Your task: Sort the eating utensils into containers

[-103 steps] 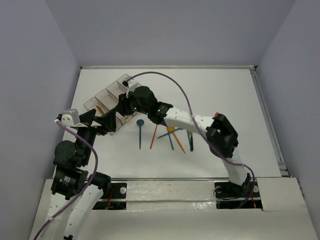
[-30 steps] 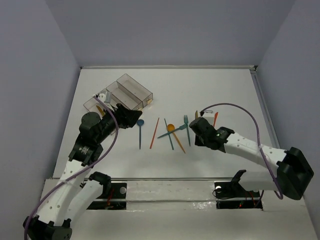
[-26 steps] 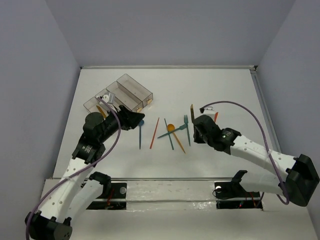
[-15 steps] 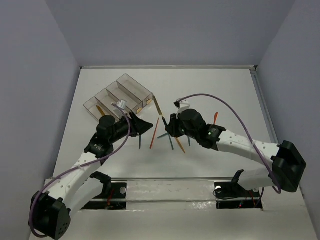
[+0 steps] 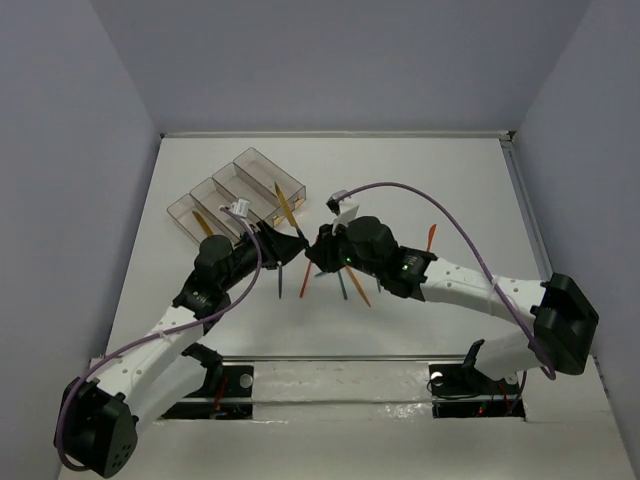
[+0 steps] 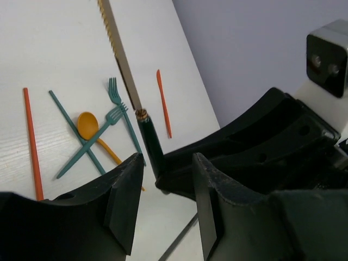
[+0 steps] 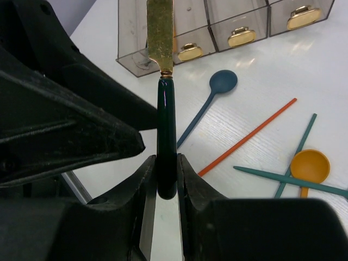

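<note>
The right gripper is clenched on the dark green handle of the knife. From above, the gold blade slants toward eleven o'clock across the end of the containers. The left gripper, jaws apart and holding nothing, sits just beside it at nine o'clock. I'd line the knife up along one long bin and lower it before letting go, minding that crowding left arm, while the loose utensils wait at five o'clock.

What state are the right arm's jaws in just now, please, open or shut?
Shut on the knife: in the right wrist view the right gripper has both jaws pressed against its dark green handle.
</note>
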Controlling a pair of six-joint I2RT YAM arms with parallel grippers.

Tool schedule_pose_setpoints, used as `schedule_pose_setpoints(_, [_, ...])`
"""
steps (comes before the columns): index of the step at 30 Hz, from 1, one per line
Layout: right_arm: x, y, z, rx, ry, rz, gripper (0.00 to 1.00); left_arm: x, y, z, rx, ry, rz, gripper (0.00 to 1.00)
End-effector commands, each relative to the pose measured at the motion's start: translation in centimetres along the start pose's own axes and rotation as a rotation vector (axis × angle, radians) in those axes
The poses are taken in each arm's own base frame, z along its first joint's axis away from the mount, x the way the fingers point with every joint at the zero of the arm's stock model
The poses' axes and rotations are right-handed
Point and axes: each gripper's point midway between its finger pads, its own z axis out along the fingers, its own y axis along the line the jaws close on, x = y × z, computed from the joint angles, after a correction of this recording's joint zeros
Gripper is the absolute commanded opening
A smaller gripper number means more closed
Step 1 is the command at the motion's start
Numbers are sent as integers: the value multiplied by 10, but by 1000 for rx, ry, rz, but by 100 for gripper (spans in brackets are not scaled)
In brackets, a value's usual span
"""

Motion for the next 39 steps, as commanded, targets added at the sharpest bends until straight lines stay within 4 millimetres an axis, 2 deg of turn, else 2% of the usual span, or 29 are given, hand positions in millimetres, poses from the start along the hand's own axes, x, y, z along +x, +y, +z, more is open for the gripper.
schedule_pose_setpoints(1, [-22, 28, 1, -83, -69, -5, 2, -19, -14, -2, 65, -114, -2, 39])
schedule_pose_setpoints(4, [-18, 31, 1, -91, -62, -4, 2, -19, -10, -1, 53, -120, -7, 37])
schedule_pose_setpoints(8, [-22, 33, -2, -99, -81, 3, 2, -16, -6, 1, 34, -113, -9, 33])
schedule_pose_setpoints(12, [-23, 34, -1, -102, -82, -1, 2, -17, -3, 1, 18, -122, -10, 18])
schedule_pose_setpoints(13, [-23, 34, -1, -102, -80, 0, 2, -17, -2, 1, 13, -126, -9, 5])
schedule_pose_setpoints(14, [-20, 37, -1, -108, -73, -3, 2, -18, -1, 1, 9, -128, -10, 0])
schedule_pose_setpoints(18, [-17, 36, 0, -111, -69, -1, 2, -21, 4, 2, -23, -136, 7, 0])
schedule_pose_setpoints(21, [-17, 36, -3, -113, -72, 1, 12, -25, 10, 2, -66, -154, 12, 0])
schedule_pose_setpoints(22, [-17, 36, -4, -114, -75, 0, 26, -27, 14, 2, -87, -163, 16, 0])
schedule_pose_setpoints(25, [-16, 37, -9, -125, -73, -5, 50, -35, 17, 1, -122, -191, 22, 0])
schedule_pose_setpoints(26, [-20, 39, -14, -135, -83, -5, 63, -37, 18, 0, -137, -199, 27, 0])
schedule_pose_setpoints(27, [-20, 38, -17, -137, -84, -8, 67, -45, 18, 0, -156, -227, 37, 0])
schedule_pose_setpoints(29, [-18, 36, -24, -138, -86, -9, 76, -49, 25, -2, -208, -233, 56, 0])
schedule_pose_setpoints(30, [-24, 38, -33, -149, -102, -12, 77, -59, 25, -2, -233, -264, 69, 0])
schedule_pose_setpoints(32, [-18, 30, -42, -130, -100, -15, 77, -64, 40, -5, -321, -273, 84, 0])
schedule_pose_setpoints(34, [-21, 27, -59, -131, -121, -8, 77, -74, 47, -5, -364, -268, 82, 0])
schedule_pose_setpoints(35, [-19, 25, -64, -129, -124, -7, 77, -81, 60, -10, -413, -276, 75, 0])
schedule_pose_setpoints(36, [-11, 19, -70, -118, -119, -2, 77, -88, 65, -13, -439, -286, 74, 0])
schedule_pose_setpoints(37, [-16, 19, -74, -119, -135, 4, 77, -94, 73, -17, -465, -297, 65, 0])
schedule_pose_setpoints(38, [-4, 12, -75, -101, -110, 4, 77, -99, 81, -22, -492, -307, 56, 0])
schedule_pose_setpoints(39, [8, 3, -75, -68, -84, 3, 77, -115, 97, -33, -545, -350, 37, 0])
